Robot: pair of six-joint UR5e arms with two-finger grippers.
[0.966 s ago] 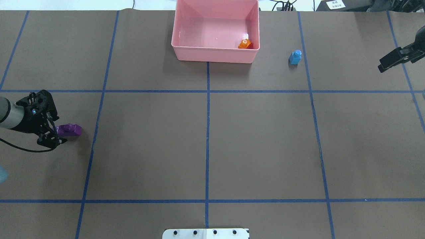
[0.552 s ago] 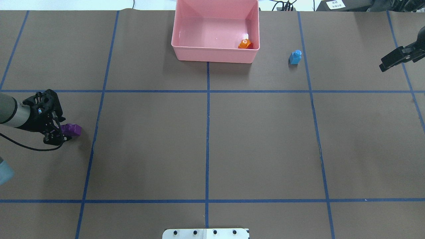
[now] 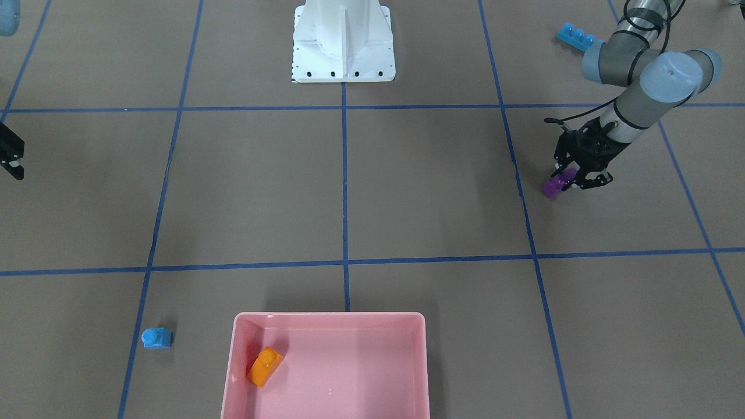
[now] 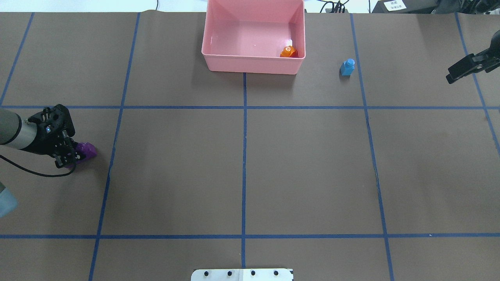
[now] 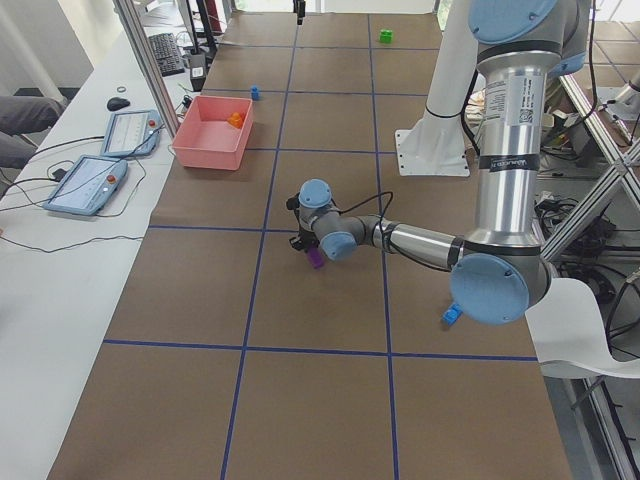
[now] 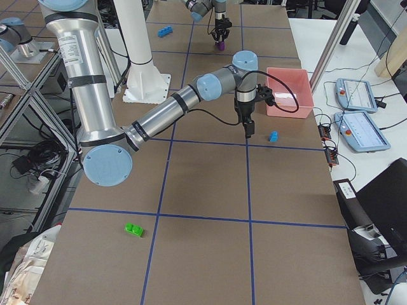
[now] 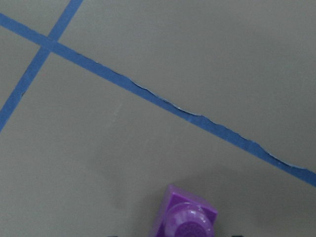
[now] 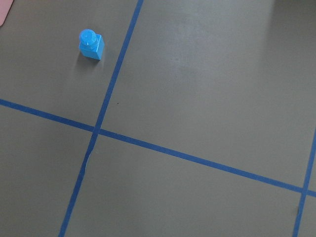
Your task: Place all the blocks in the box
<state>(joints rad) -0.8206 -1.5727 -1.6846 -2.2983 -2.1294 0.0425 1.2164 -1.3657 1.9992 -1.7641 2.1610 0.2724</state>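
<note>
With left gripper (image 3: 566,180) fingers clamped on purple brick (image 3: 554,185) just off the table, it's light, rigid, slick plastic, so pinch flat sidewalls, not studs; right gripper (image 4: 455,76) state: empty, but open or closed, can't tell.

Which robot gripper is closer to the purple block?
The left one. The left gripper is right at the purple block, its fingers around it. The right gripper hangs far off, across the table, nearer the small blue block.

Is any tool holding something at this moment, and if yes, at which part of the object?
The left tool grips the purple brick at its end nearest the arm. The right tool holds nothing.
</note>
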